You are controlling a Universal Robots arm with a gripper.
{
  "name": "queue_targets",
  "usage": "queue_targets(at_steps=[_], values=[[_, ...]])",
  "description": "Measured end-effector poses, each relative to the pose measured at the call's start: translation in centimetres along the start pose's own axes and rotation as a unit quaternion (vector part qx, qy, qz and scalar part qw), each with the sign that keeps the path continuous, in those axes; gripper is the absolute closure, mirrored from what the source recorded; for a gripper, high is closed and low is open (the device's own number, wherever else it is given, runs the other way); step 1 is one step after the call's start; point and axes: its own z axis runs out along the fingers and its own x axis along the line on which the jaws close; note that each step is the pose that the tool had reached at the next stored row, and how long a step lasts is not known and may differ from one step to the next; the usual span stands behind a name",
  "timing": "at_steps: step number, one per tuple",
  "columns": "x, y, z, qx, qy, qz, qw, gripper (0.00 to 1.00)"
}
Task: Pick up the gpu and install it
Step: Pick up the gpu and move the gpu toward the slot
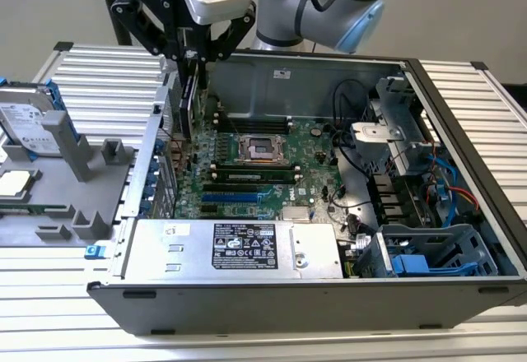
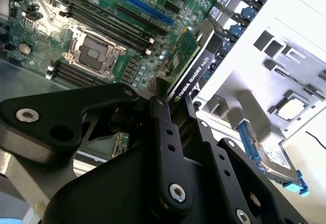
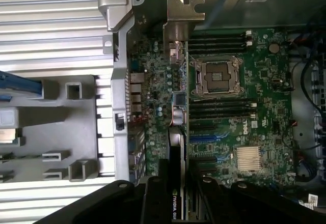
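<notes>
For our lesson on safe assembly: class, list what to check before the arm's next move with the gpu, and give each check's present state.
1. Grip: the hand is shut on the gpu: ok.
2. Place: gpu inside the open case, over the motherboard: ok.
3. The blue slot is empty: ok.
4. Gpu edge lined up with a slot: cannot tell.
5. Gpu seated: not ok, it hangs above the motherboard.
</notes>
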Motion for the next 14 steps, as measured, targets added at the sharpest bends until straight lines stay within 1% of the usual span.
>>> queue_targets(at_steps=[2, 3, 9, 10, 12, 14], values=[[-0.18, 0.01, 0.01, 0.0057, 0.0009, 0.000, 1.0000, 1.00], [-0.24, 0.02, 0.01, 0.0063, 0.0011, 0.000, 1.0000, 1.00], [-0.55, 0.05, 0.02, 0.0063, 0.0010, 0.000, 1.0000, 1.00], [-0.61, 0.06, 0.02, 0.0070, 0.0009, 0.000, 1.0000, 1.00], [-0.72, 0.08, 0.04, 0.0104, 0.0007, 0.000, 0.9999, 1.00], [-0.85, 0.09, 0.03, 0.0108, 0.0007, 0.000, 0.9999, 1.00]])
